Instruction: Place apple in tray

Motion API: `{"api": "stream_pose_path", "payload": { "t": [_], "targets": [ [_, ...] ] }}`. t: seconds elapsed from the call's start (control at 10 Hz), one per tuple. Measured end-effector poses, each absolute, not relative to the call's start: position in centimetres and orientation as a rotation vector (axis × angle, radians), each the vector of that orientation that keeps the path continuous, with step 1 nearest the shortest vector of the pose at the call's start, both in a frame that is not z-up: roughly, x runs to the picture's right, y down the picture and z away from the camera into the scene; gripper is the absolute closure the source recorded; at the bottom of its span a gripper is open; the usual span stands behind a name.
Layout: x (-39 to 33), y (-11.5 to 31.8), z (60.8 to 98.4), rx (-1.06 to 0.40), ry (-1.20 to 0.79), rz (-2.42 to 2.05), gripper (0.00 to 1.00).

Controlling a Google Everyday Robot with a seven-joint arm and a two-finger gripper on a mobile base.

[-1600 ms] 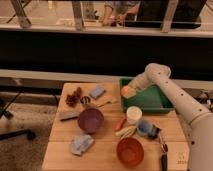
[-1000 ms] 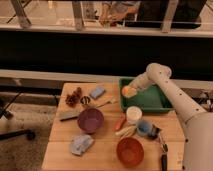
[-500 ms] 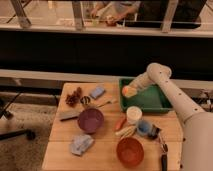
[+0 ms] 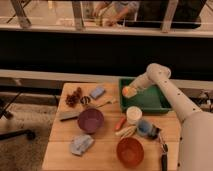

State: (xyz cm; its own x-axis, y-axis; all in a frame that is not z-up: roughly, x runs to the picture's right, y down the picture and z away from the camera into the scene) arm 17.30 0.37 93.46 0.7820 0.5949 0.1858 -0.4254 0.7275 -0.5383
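Arm slanting down-left, the hand (image 4: 133,90) is by the apple (image 4: 127,92) at the left end of the tray (image 4: 151,103).

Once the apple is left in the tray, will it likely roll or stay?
The apple, at the gripper by the left end of the tray, looks round, so it may roll a little. The raised rim should probably stop it. It looks firm, so it is unlikely to squash.
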Motion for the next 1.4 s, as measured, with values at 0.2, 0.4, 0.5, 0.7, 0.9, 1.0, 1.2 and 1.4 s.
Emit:
{"api": "stream_pose_path", "payload": {
  "t": [0.2,0.4,0.5,0.7,0.9,1.0,1.2,1.4],
  "targets": [
    [17.6,0.1,93.9,-0.495,-0.350,0.584,0.94],
    [17.9,0.2,94.4,-0.496,-0.339,0.589,0.94],
    [18.0,0.3,94.5,-0.497,-0.339,0.591,0.94],
    [17.9,0.5,94.6,-0.499,-0.344,0.584,0.94],
    [17.6,0.6,94.7,-0.501,-0.348,0.579,0.94],
    [17.5,0.7,94.7,-0.502,-0.351,0.578,0.94],
    [17.5,0.7,94.6,-0.502,-0.355,0.575,0.92],
    [17.6,0.9,94.5,-0.501,-0.366,0.561,0.76]
  ]
}}
